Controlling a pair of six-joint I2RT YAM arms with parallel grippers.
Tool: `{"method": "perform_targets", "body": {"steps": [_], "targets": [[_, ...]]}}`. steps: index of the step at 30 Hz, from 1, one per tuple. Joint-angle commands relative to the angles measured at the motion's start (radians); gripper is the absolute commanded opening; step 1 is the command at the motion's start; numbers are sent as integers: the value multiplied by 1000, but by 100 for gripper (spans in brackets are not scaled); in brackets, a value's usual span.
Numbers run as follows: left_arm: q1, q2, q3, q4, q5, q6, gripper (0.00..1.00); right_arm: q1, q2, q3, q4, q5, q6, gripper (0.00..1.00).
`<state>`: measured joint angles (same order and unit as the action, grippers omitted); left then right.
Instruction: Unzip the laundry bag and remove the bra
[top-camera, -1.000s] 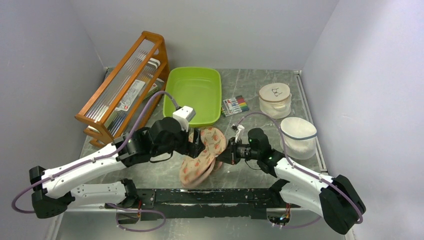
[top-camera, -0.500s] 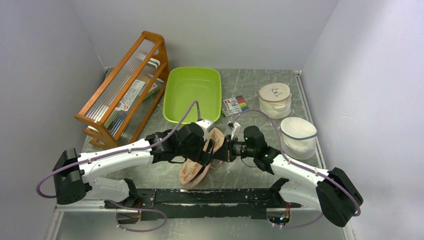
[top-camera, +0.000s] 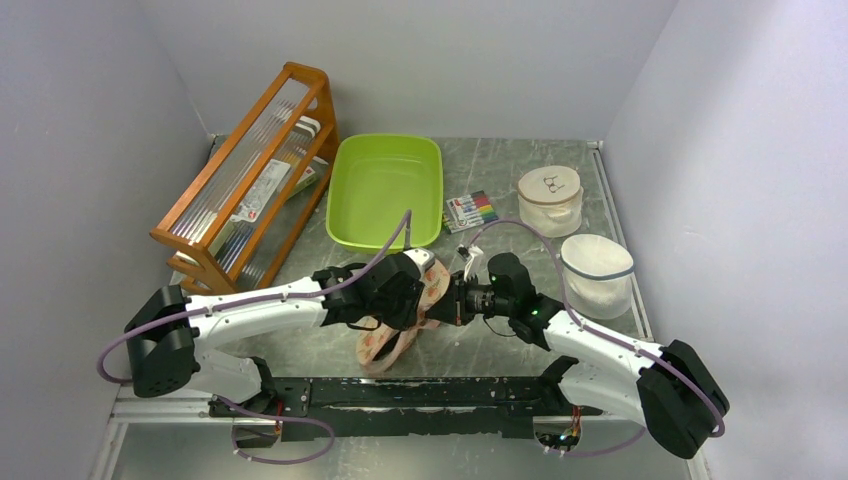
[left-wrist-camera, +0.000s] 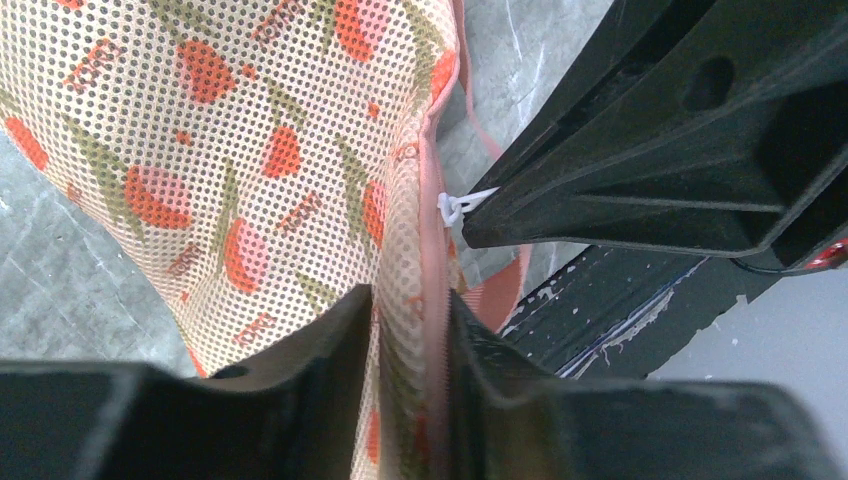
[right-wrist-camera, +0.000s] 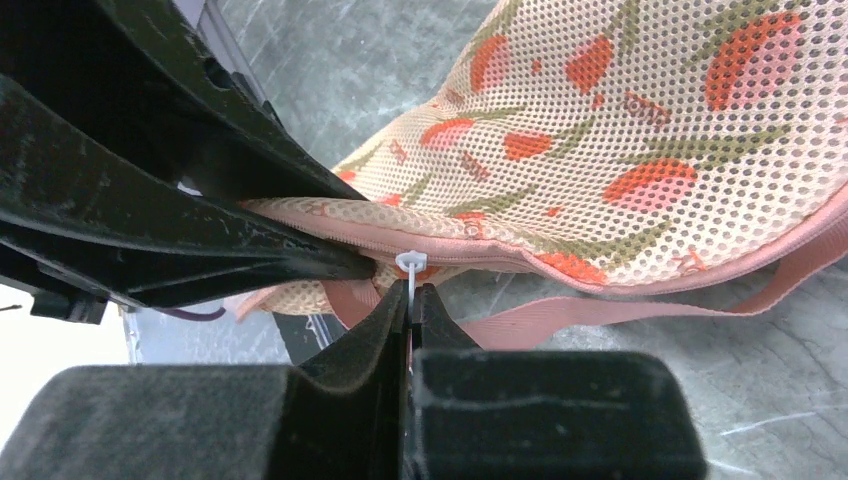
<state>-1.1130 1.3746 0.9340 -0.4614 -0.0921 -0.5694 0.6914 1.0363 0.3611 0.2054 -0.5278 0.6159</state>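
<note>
Crowding the back of the desk (top-camera: 500, 165) are one wooden rack (top-camera: 250, 180) with flat packets inside, one green basin (top-camera: 385, 185) beside it, one pack of coloured markers (top-camera: 471, 210) and two round white containers: a scribbled-lid tub (top-camera: 550, 195) and, nearer the right arm, a plain tub (top-camera: 598, 270). What the tubs contain cannot be told. All sit behind the one laundry bag (top-camera: 385, 345), which is mid-desk between the two arms, its upper lobe largely hidden by the left wrist in the top view. The left fingers (left-wrist-camera: 300, 380) are nearly closed, pinching the bag's mesh edge along the pink zip. The right fingers (right-wrist-camera: 350, 350) are pressed together on a white tie (right-wrist-camera: 410, 265) at the zip, their tips just beside the left ones. A pink strap (right-wrist-camera: 620, 310) trails below the bag.
</note>
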Motion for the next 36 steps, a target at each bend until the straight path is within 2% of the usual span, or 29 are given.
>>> {"method": "perform_targets", "body": {"steps": [1, 4, 9, 14, 19, 26, 29, 31, 33, 36], "targets": [[1, -22, 4, -53, -101, 9, 30, 5, -13, 1, -34, 50, -30, 0], [1, -67, -20, -67, -123, 22, 20, 5, -32, -44, -22, 84, -24, 0], [1, -136, -21, -124, -183, 27, 7, -13, -70, -84, -33, 232, 10, 0], [1, -206, -27, -118, -219, 46, 7, -129, -52, -61, -90, 338, 52, 0], [1, -200, 6, -159, -232, 59, 7, -279, -62, -54, -112, 255, 61, 0], [2, -158, -40, -166, -291, 47, 7, -291, -170, -67, -95, 171, 31, 0], [3, -134, -50, -168, -309, 43, 18, -290, -196, -77, -51, 107, 18, 0], [9, -114, -52, -172, -323, 34, 36, -290, -198, -87, -17, 70, 22, 0], [13, -93, -29, -197, -311, 17, 61, -289, -192, -89, 3, 40, 35, 0], [15, -109, 8, -196, -237, 11, 85, -288, -191, -80, 10, 1, 39, 0]]}}
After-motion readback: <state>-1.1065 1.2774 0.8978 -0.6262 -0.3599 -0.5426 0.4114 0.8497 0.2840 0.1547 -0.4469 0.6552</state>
